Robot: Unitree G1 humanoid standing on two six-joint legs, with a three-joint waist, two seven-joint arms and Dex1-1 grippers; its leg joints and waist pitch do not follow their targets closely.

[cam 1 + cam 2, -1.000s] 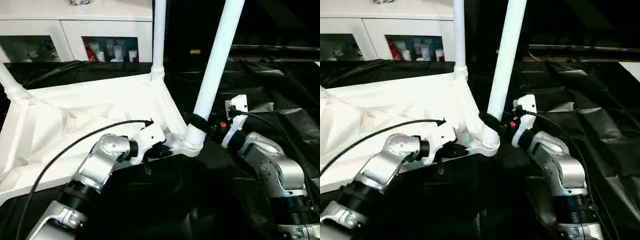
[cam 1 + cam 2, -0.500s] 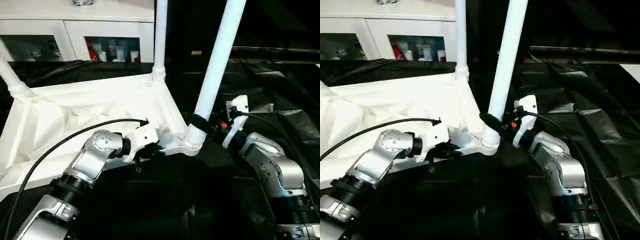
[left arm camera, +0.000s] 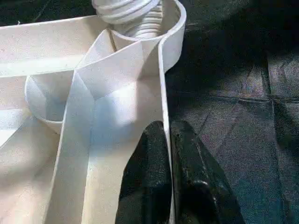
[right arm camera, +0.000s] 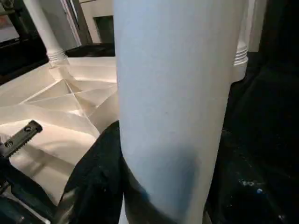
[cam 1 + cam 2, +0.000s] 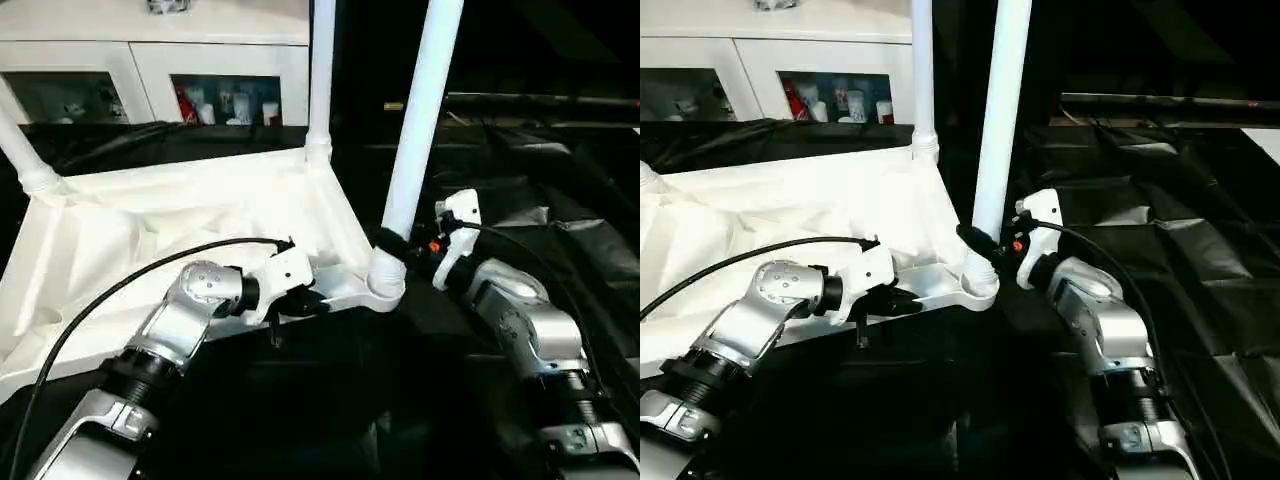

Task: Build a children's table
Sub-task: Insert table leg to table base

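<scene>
At five o'clock on the tabletop [image 5: 150,230], the right gripper [image 5: 395,245] clasps a leg [image 5: 415,130]; the left gripper [image 3: 167,140] pinches the rim. Seemingly half-threaded, the leg could cross-thread if tilted.

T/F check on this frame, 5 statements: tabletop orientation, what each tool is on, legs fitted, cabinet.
1. The tabletop lies ribbed underside up. True.
2. The left tool is wide open above the tabletop. False: it is shut on the tabletop's rim wall, one finger on each side.
3. The right tool grips the near leg just above its corner socket. True.
4. The near leg lies flat on the black cloth. False: it stands up out of the socket.
5. The white cabinet behind has solid doors. False: glass doors show items inside.
</scene>
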